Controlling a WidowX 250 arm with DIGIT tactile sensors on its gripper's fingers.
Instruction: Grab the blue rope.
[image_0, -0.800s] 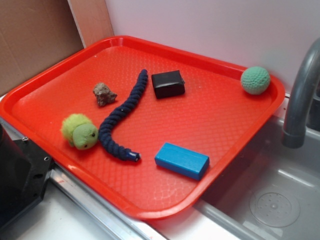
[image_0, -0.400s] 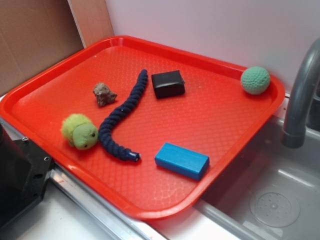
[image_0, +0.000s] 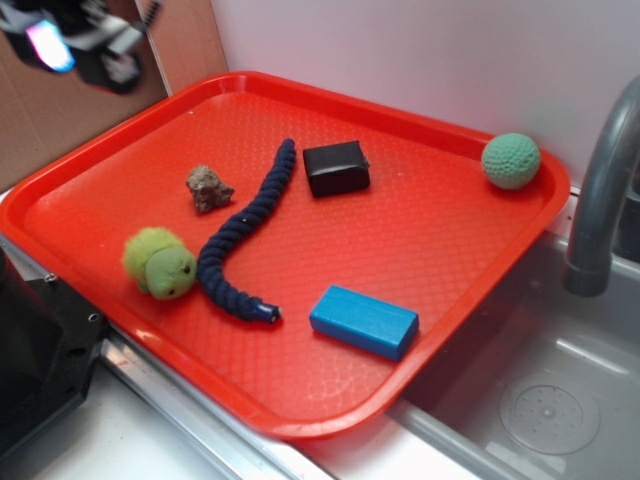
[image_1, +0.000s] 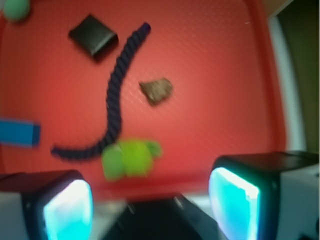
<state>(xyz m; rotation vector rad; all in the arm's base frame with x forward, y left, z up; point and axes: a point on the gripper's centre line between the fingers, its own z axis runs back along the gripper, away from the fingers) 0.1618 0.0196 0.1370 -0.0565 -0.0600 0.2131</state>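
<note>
Gripper (image_0: 75, 45) far up at top left, fingers wide apart, holding nothing; blue rope (image_0: 240, 235) lies untouched mid-tray, between green plush toy (image_0: 160, 262) and black block (image_0: 336, 167); approach, descent and grasp all remain, by my read.

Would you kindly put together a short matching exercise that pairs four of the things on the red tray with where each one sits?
Things:
1. blue rope
2. green ball
3. blue block
4. green plush toy

Places:
A. in the tray's far corner nearest the faucet
B. near the tray's front edge, just right of the rope's taped end
C. against the outside of the rope's bend, on its left
D. curving down the middle, between the brown rock and the black box

Pairs: 1-D, 2-A, 3-B, 4-C
</note>
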